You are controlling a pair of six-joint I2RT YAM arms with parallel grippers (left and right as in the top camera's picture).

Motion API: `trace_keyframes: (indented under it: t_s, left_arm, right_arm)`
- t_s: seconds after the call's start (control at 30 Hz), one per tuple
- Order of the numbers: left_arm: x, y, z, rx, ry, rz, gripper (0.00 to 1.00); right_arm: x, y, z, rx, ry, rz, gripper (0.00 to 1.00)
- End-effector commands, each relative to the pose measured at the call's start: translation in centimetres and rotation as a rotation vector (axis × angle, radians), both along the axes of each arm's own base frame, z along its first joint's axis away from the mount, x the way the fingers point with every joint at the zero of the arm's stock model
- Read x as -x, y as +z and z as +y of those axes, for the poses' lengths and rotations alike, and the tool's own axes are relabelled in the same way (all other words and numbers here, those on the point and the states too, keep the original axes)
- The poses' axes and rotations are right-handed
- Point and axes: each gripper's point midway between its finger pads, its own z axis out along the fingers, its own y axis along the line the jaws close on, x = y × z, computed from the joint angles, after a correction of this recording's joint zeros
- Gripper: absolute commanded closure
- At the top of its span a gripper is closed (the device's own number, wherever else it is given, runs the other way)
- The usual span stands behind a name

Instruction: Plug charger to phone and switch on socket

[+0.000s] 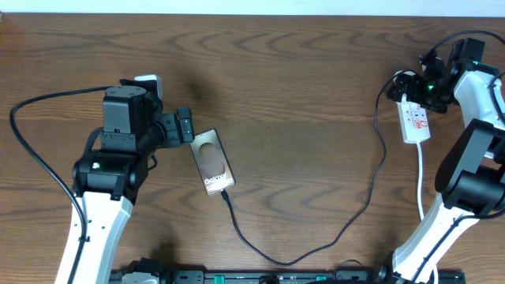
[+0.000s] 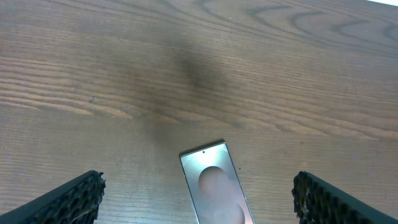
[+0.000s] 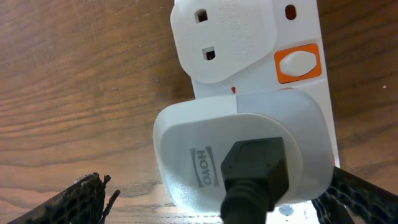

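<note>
The phone (image 1: 213, 162) lies flat on the wooden table, its lettered end toward the front. The charger cable (image 1: 347, 229) runs from a black tip (image 1: 225, 192) at that end, loops along the table and rises to the socket (image 1: 416, 120) at the far right. My left gripper (image 1: 185, 126) is open just behind the phone's far end; in the left wrist view the phone (image 2: 214, 186) lies between the open fingers (image 2: 205, 202), untouched. My right gripper (image 3: 214, 202) is open over the socket (image 3: 249, 37), straddling a white adapter (image 3: 205, 143) plugged into it. An orange-framed switch (image 3: 298, 62) sits beside the adapter.
The socket's white cord (image 1: 420, 177) runs toward the front beside the right arm. A thick black robot cable (image 1: 39, 158) curves around the left arm. A free three-pin outlet (image 3: 214, 34) shows past the adapter.
</note>
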Motion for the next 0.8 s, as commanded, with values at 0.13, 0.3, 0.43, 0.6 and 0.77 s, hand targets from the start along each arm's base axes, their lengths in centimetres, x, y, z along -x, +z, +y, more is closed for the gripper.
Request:
trace_keyframes:
  t_s: [0.13,0.3,0.43,0.6,0.77]
  left_arm:
    - [-0.2,0.7,0.1,-0.017,-0.007,-0.020,0.04]
    - [-0.2,0.8,0.1,-0.017,-0.007,-0.020,0.04]
    - [-0.2,0.7,0.1,-0.017,-0.007,-0.020,0.04]
    - [-0.2,0.7,0.1,-0.017,-0.007,-0.020,0.04]
    - [-0.2,0.7,0.1,-0.017,-0.007,-0.020,0.04]
  right_arm:
    - [0.7,-2.4,7.2,-0.263,0.093,0.013,0.01]
    - [1.2,-3.2,7.5,-0.282,0.087,0.025,0.01]
    - [1.2,-3.2,6.7,-0.264,0.059,0.033,0.01]
    - [1.5,-2.6,3.9,-0.210,-0.006,0.043,0.01]
    - [2.0,0.3,-0.6,-0.086,-0.088,0.038,0.01]
